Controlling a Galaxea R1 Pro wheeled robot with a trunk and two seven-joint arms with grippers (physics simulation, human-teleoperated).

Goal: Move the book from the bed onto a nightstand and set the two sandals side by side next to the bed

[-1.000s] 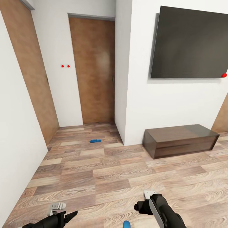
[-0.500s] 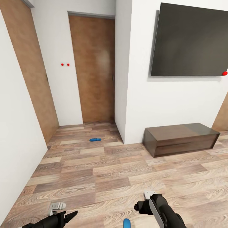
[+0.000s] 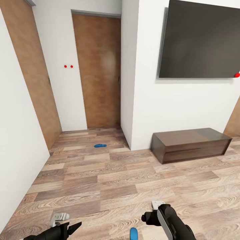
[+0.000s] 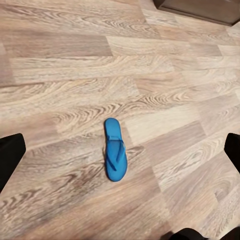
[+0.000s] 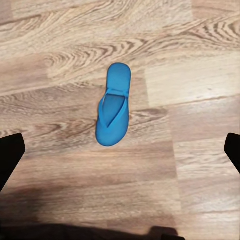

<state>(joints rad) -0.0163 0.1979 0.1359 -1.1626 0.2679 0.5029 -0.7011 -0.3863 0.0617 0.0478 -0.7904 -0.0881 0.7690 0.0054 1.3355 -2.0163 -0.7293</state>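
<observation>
One blue sandal lies on the wood-plank floor just in front of me, between my two arms. My left gripper hangs above it, its fingers spread wide, and the sandal lies on the floor below them. My right gripper is open too, with the same sandal below it. Neither gripper touches it. The second blue sandal lies farther off, in the short hallway before a wooden door. The book, the bed and the nightstand are out of view.
A low dark wooden bench stands against the white wall at the right, under a large black TV. A wall corner juts out beside the hallway. A white wall runs along the left. Wooden doors close off the hallway.
The whole picture has shifted slightly upward, so the camera has moved; more of the near sandal shows at the bottom edge. Arms and grippers keep their pose.
</observation>
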